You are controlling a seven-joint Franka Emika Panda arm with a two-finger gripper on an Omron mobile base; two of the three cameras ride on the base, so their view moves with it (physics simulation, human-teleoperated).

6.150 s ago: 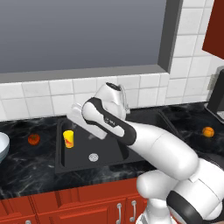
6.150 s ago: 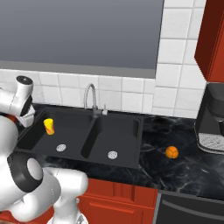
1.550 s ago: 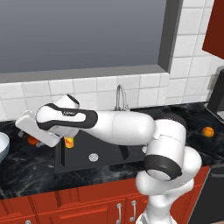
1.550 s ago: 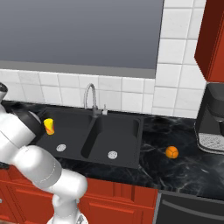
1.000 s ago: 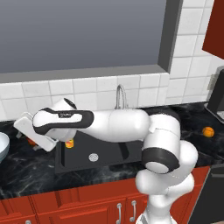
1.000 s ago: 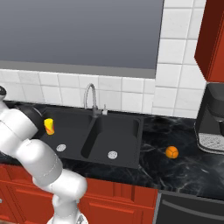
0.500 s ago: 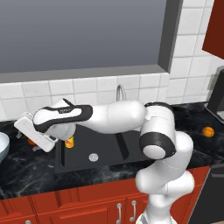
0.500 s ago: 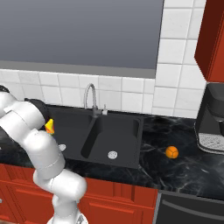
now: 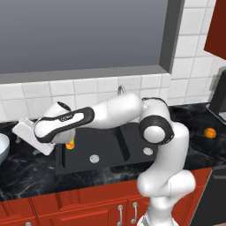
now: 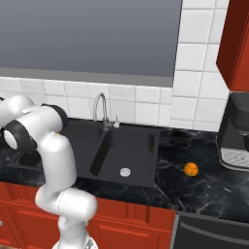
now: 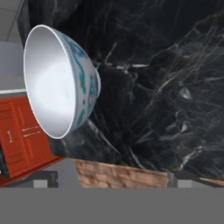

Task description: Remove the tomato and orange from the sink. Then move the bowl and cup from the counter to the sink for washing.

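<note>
Left of the black double-basin sink (image 9: 106,150), on the dark marble counter (image 11: 166,87), stands the wide pale bluish-white bowl (image 11: 61,83). Near it hangs the white two-finger gripper (image 9: 20,132), jaws wide apart and holding nothing, apparently lining up to grasp the bowl's rim.

Pale white bowl (image 11: 57,83) with teal markings outside; black white-veined marble surface (image 11: 166,87); bright orange (image 10: 190,168); black sink (image 10: 129,151).

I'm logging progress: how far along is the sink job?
The orange lies on the counter, out of the sink, and the cup is in it. The gripper is open and empty, reaching toward the bowl on the counter. Left: bowl into sink.
</note>
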